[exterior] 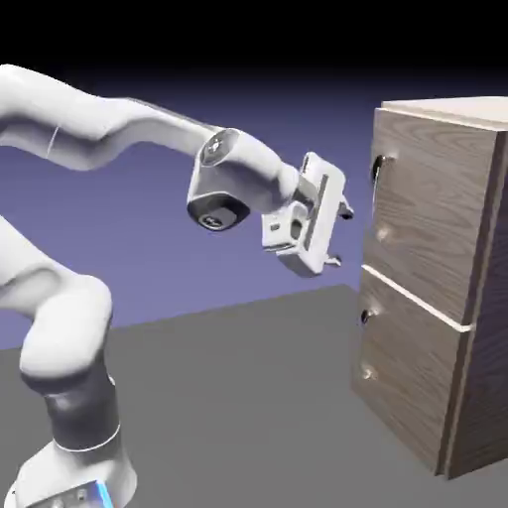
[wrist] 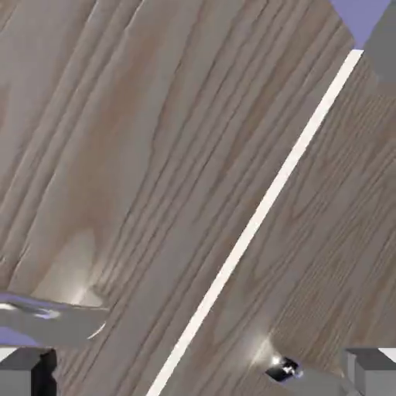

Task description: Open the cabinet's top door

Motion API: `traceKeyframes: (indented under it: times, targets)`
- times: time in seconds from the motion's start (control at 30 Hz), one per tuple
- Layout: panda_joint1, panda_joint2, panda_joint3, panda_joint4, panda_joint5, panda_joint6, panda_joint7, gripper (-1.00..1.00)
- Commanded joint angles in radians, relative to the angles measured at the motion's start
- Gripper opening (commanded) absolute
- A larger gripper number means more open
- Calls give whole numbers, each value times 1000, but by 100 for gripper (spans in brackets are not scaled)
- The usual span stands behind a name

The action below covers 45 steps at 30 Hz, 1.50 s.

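Observation:
The light-brown wood-grain cabinet (exterior: 466,129) stands at the right of the exterior view. Its top door (exterior: 427,213) is flush with the front, and a curved metal handle (exterior: 378,171) sits near the door's left edge. My gripper (exterior: 340,236) hovers a short way left of the door, below the handle's upper end, open and touching nothing. In the hand view the top door (wrist: 139,155) fills the left side. Part of the metal handle (wrist: 46,317) shows at the lower left, just above my left fingertip (wrist: 27,373). Nothing lies between the fingers.
A pale seam (wrist: 255,220) divides the top door from the lower panel (exterior: 412,382), which carries a metal handle of its own. Part of that handle glints near my right fingertip. The grey table (exterior: 248,397) runs under the arm to the cabinet's foot.

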Motion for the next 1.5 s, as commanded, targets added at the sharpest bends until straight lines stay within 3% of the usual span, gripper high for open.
traceKeyframes:
  times: [0.0, 1.37, 1.47]
  targets:
    - [-14, -4, 14, 4, 44, -5, 14, 100]
    - [-591, -184, 578, 180, 1825, -216, 604, 100]
    - [-663, -139, 630, 238, 1842, -224, 582, 100]
